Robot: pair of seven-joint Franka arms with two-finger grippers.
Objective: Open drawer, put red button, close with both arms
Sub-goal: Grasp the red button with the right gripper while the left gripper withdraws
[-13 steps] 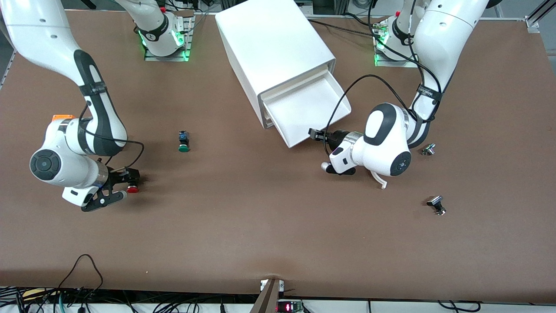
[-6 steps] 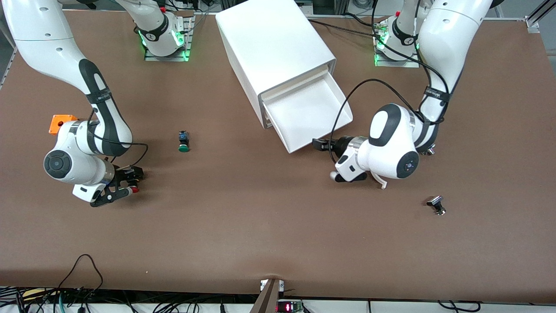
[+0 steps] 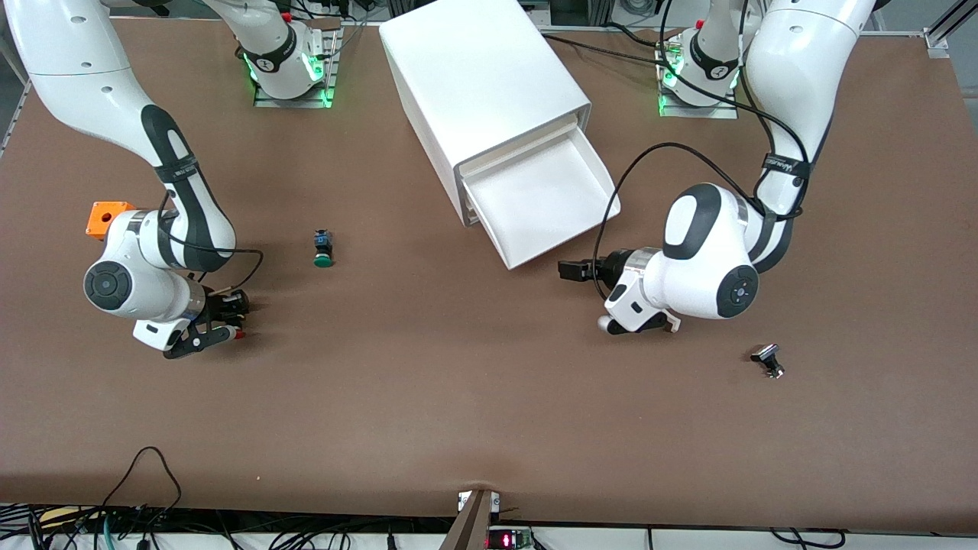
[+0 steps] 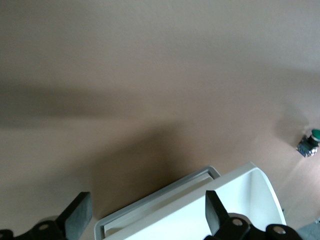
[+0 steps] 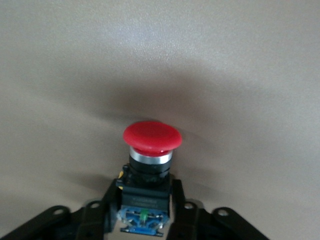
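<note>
The right end effector (image 3: pixel 229 325) gripped the red button (image 5: pixel 152 137) on the tabletop, well apart from the open drawer (image 3: pixel 544 200). The left end effector (image 3: pixel 574 270) gaped wide just beside the drawer. A straight lift should avoid slipping.

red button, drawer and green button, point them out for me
red button (image 5: pixel 152 136), right wrist view, on the red cap
drawer (image 3: pixel 546 202), front view, on its bare floor
green button (image 3: pixel 323 260), front view, on the green cap
</note>
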